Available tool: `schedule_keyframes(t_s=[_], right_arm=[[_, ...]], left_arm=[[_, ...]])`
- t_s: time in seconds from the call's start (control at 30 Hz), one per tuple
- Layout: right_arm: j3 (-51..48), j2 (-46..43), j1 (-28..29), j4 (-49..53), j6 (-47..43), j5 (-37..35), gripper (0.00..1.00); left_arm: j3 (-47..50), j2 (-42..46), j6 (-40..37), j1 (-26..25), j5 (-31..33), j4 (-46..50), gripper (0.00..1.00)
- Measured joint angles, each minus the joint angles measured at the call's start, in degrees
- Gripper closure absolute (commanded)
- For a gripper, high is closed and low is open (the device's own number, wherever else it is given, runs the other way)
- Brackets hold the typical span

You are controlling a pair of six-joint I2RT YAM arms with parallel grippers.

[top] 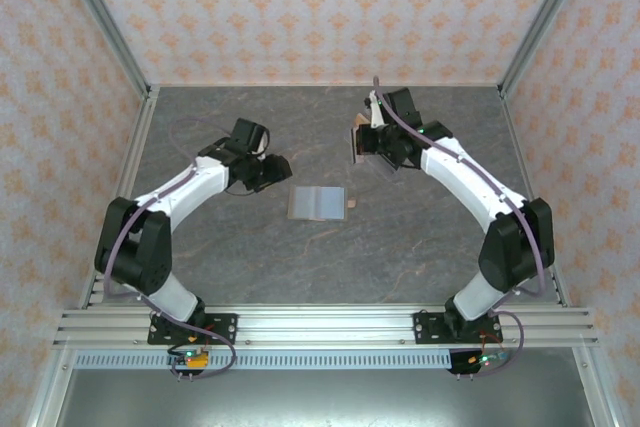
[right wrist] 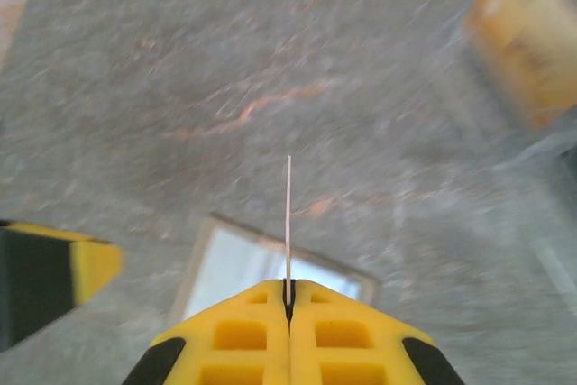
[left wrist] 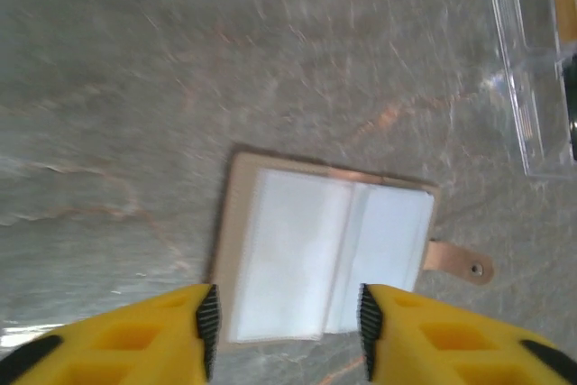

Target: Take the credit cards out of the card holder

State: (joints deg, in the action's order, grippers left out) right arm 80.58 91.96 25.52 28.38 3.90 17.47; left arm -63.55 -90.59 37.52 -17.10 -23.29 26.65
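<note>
Yellow fingers of the left tool (left wrist: 284,322) stand spread apart, gripping nothing, low over the flat grey bifold card holder (left wrist: 315,259). The holder lies open on the grey veined bench (left wrist: 135,87), between the two arms. Its pale inner panels look empty, though glare and blur leave that unsure. Its small tan strap tab (left wrist: 460,263) lies flat beside it.

The right tool (right wrist: 288,290) is clamped shut on a thin whitish plastic card (right wrist: 288,214), which shows edge-on as a bare line, so its face cannot be read. It is held in the air beyond the holder.

Farther off, a blurred orange-yellow card (right wrist: 527,42) seems to rest by the clear acrylic stand (left wrist: 532,87), which is cut off at the frame edge.

I judge the removal all but done. Next the held card must be carried over, set down or squared to the stand, and released gently.
</note>
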Motion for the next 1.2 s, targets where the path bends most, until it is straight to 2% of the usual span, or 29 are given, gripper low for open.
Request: schedule_keyframes(t_s=[0.17,0.43,0.6,0.77,1.2], right_arm=[[7.1,1.9,-1.2,3.0,-9.9,-8.1,1.0],[24.8,15.5,-6.3,9.4,-24.5,-9.4,1.0],[35.1,25.8,-8.3,14.4,-31.1,-9.2,1.0],[42.9,33.0,-11.0,18.2,-33.6,-6.6,1.0],[48.3,36.1,-12.2,21.6,-37.1,-3.5,1.0]], left_arm=[[3.8,4.5,-0.2,1.7,3.3,0.5,0.24],[5.9,6.5,-1.6,1.7,6.4,1.4,0.01],[6.5,9.0,-2.5,1.7,7.6,1.7,0.0],[6.6,10.2,-3.1,1.7,8.1,2.3,0.0],[6.7,10.2,-3.1,1.7,8.8,2.8,0.0]])
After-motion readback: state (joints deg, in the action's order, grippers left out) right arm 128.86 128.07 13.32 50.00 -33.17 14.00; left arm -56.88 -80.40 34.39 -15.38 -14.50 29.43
